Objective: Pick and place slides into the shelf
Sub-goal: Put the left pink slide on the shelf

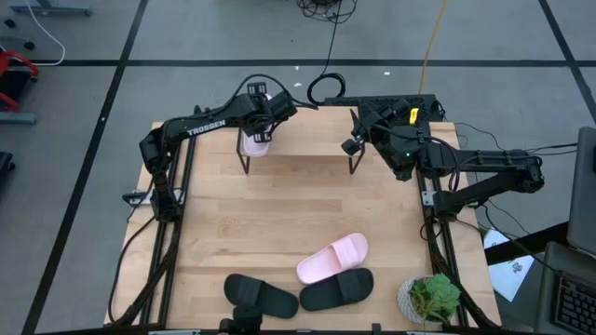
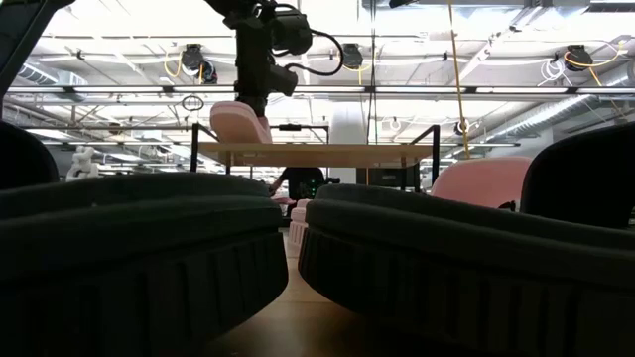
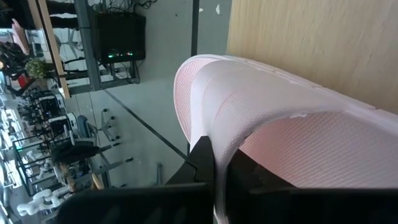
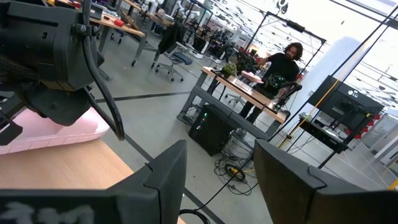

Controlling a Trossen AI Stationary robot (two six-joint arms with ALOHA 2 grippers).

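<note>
My left gripper (image 1: 260, 118) is shut on a pale pink slide (image 1: 254, 142) at the left end of the shelf (image 1: 307, 141). In the low view this slide (image 2: 241, 122) sits tilted on the plank top (image 2: 327, 152). At the shelf's right end my right gripper (image 1: 356, 131) is held level and open, with nothing between its fingers (image 4: 168, 177). The other pink slide (image 1: 332, 258) and two black slides (image 1: 337, 289) (image 1: 261, 296) lie on their soles near the table's near edge. My left gripper pinches the pink slide's wide strap at its edge (image 3: 216, 146), one finger (image 3: 200, 163) outside the strap and the other (image 3: 252, 171) under it. The fingers slant down onto it from the table's left. The slide is tilted, and its lower part looks to meet the shelf top (image 3: 311, 37).
A small potted plant (image 1: 430, 298) stands at the table's near right corner. The two black slides fill the foreground of the low view (image 2: 129, 258) (image 2: 466, 268). Bare tabletop (image 1: 279, 205) lies between the shelf and the slides. A person stands at a bench (image 4: 283, 62) beyond the table.
</note>
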